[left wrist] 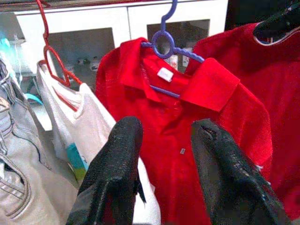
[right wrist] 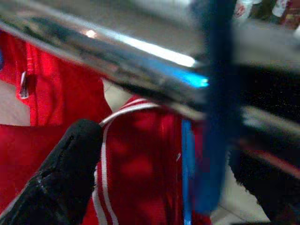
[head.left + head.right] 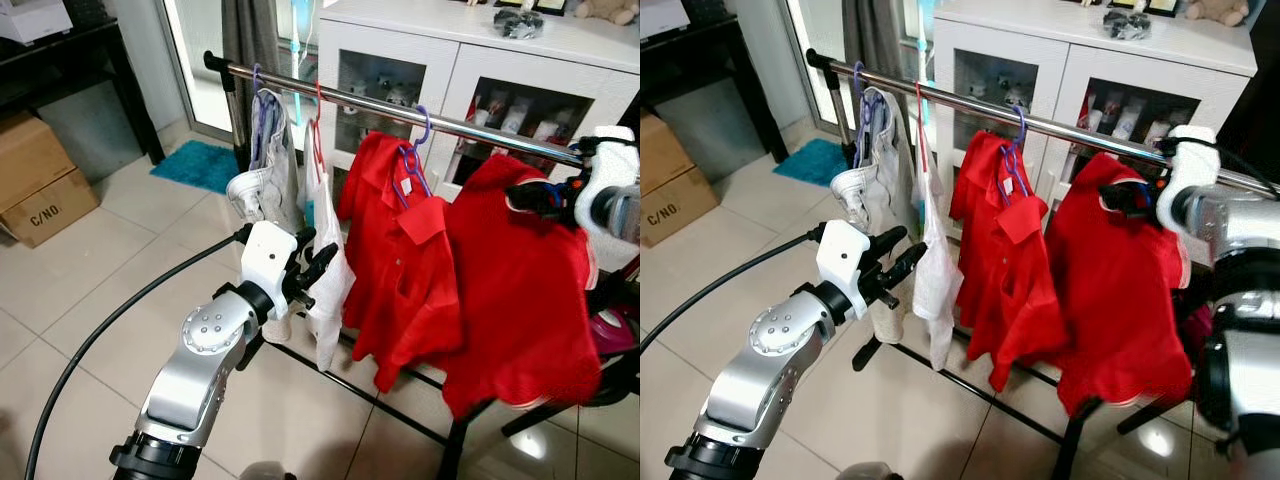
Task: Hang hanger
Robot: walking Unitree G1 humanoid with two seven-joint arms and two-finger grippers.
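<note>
Left eye view: the rail (image 3: 400,112) slants from upper left to right edge. The right gripper (image 3: 540,200) is at a red shirt's collar, just under the rail at right. The left gripper (image 3: 315,262), lower centre, hovers before a white shirt (image 3: 325,270); open tile floor (image 3: 80,270) lies left.

Left wrist view: fingers (image 1: 117,173) apart, empty, facing another red shirt's purple hanger (image 1: 165,43).

Right wrist view: a blue hanger (image 2: 213,108), upright, crosses the rail between the spread fingers (image 2: 61,178).

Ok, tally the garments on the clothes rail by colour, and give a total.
Red: 2, a polo shirt on a purple hanger and a red shirt at the right end effector.
White: 1, a top on a red hanger.
Pale grey denim: 1, jeans.
Total: 4 on the rail.
</note>
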